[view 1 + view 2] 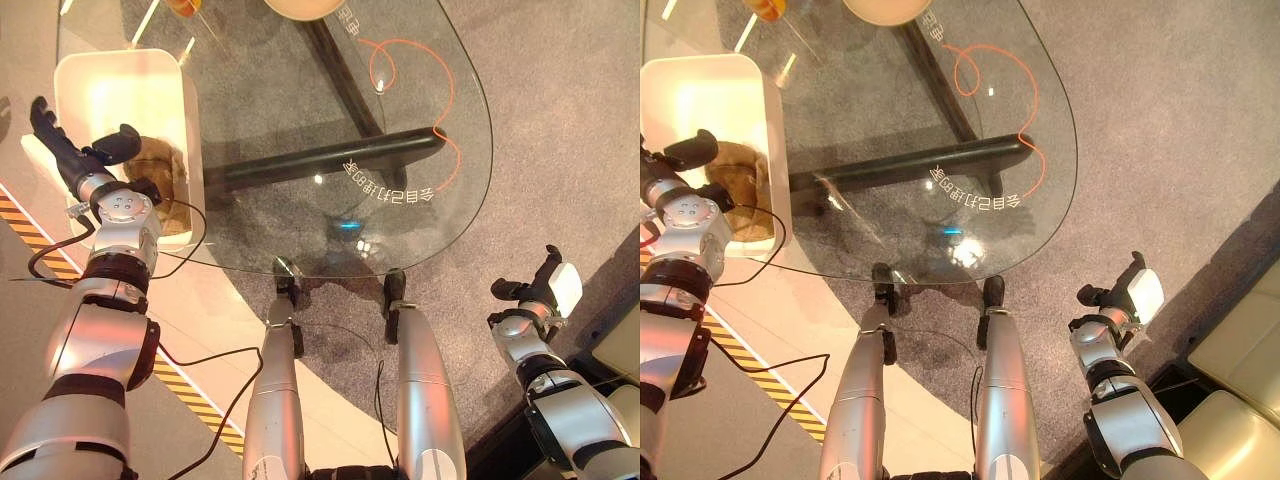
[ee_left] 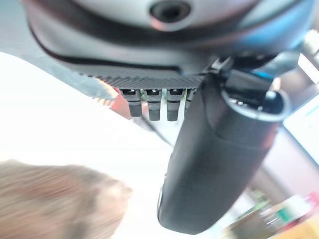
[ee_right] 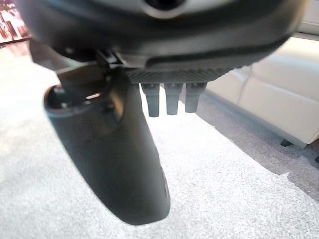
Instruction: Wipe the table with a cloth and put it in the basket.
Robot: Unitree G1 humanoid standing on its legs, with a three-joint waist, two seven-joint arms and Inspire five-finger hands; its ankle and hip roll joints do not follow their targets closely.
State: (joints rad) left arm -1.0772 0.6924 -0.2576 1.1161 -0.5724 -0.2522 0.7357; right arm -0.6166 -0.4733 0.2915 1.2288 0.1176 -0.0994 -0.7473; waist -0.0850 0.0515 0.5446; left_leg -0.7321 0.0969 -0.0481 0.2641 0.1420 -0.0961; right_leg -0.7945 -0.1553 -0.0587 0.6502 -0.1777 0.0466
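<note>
A brown cloth [image 1: 156, 176] lies crumpled inside the white basket [image 1: 120, 62], which stands on the glass table [image 1: 250, 100] near its left edge. My left hand [image 1: 78, 165] hovers over the basket's near left side, just above the cloth, fingers straight and thumb spread, holding nothing. In the left wrist view the cloth [image 2: 55, 199] shows left of the thumb, apart from it. My right hand [image 1: 535, 292] hangs low at the right over the grey carpet, well off the table, open and empty.
A tan bowl [image 1: 300, 8] and an orange item [image 1: 183, 6] sit at the table's far edge. A dark base beam [image 1: 320, 160] shows through the glass, and an orange line is printed on it. A cream sofa [image 1: 1240, 400] stands at lower right; striped floor tape [image 1: 190, 390] runs at left.
</note>
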